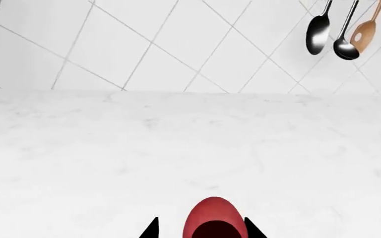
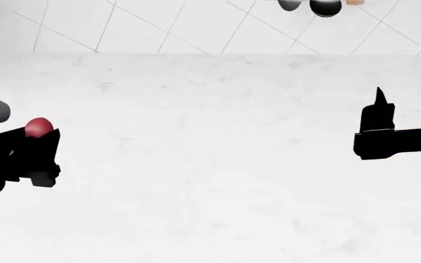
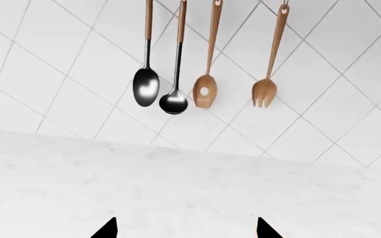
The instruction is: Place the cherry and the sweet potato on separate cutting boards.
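White marble counter [image 2: 210, 164] (tiled wall [image 3: 58, 59] behind), hanging utensils [image 3: 204, 89].

The cherry [image 2: 39, 127] is glossy red, the claws black, the surface [image 2: 210, 181] white marble, the wall [image 3: 58, 64] white-tiled.

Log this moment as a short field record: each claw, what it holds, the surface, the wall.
left claw: shut on the cherry, red fruit between its fingertips
right claw: open, nothing between its tips
counter: white marble
cutting boards: not in view
sweet potato: not in view
wall: white tiles set diagonally
hanging utensils: two metal spoons, a wooden slotted spoon, a wooden fork
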Controlling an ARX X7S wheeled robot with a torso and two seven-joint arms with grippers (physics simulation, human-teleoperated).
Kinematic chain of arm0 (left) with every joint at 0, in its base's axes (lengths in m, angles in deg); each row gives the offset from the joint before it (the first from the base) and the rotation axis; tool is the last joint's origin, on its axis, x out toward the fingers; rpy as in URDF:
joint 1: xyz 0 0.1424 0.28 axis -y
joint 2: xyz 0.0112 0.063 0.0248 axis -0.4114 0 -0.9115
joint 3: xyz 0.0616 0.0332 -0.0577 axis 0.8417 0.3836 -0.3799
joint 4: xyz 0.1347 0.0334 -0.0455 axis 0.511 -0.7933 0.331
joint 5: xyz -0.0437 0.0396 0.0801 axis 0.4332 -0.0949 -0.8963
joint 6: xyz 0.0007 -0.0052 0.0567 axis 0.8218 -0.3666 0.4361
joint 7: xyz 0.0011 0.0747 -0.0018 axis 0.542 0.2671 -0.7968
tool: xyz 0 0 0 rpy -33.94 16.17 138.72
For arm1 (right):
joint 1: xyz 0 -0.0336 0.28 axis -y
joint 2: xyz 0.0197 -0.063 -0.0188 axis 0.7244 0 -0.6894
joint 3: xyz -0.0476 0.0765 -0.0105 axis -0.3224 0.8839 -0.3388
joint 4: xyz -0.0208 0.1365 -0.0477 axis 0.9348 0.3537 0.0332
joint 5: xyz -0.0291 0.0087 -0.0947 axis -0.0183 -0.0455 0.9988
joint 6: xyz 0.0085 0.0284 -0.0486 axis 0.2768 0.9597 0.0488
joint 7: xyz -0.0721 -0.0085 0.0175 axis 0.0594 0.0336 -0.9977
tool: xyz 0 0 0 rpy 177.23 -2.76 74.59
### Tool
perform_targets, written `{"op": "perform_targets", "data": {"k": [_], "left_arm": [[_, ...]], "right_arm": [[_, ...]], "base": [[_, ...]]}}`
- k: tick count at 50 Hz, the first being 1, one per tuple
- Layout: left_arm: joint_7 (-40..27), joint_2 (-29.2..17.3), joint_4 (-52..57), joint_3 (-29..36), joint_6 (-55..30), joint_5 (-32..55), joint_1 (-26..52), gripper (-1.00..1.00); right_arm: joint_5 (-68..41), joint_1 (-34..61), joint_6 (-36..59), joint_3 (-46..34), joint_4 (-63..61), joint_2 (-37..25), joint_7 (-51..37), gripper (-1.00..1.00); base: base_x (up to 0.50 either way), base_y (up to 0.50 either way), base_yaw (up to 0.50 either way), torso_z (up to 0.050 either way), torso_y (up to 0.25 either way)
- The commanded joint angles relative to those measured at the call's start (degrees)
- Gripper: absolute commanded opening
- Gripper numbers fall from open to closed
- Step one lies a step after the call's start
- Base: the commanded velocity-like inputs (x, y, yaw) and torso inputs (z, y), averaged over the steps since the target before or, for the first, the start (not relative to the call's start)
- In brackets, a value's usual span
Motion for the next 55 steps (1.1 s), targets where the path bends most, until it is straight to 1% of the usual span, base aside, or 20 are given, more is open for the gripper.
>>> {"op": "perform_targets", "data": {"k": [1,14,34,39,46,55], "left_arm": [[-0.3,0.0,-0.9,0.3,0.8,0.0,-0.1,-1.00],[-0.7,-0.1,-0.5,0.2,0.7,0.4,-0.3,-1.00],[-1.4,-0.1,-0.2,0.2,0.5,0.9,0.1,-1.00],[-1.1,-0.5,-0.6,0.1,0.7,0.9,0.0,-1.00],[-1.5,0.1,-0.9,0.8,0.7,0.6,0.9,-1.00],[-1.1,-0.6,-1.2,0.6,1.0,0.7,0.6,-1.00]], "right_arm": [[-0.1,-0.2,-0.1,0.3,0.0,0.0,0.1,1.00],[-1.3,-0.7,-1.1,1.1,-0.2,0.0,0.9,1.00],[-2.1,-1.0,-0.2,1.2,-0.2,0.1,1.1,1.00],[-2.1,-1.2,-0.3,1.3,0.0,0.1,0.9,1.00],[-2.0,-1.2,0.1,1.2,0.1,0.2,0.8,1.00],[-1.8,-1.3,0.3,1.3,-0.1,0.2,1.1,1.00]], "base": [[0.00,0.50,0.00,0.000,0.000],[-0.01,0.50,0.00,0.000,0.000],[-0.28,0.50,0.00,0.000,0.000],[-0.14,0.50,0.00,0.000,0.000],[-0.07,0.50,0.00,0.000,0.000],[-0.01,0.50,0.00,0.000,0.000]]}}
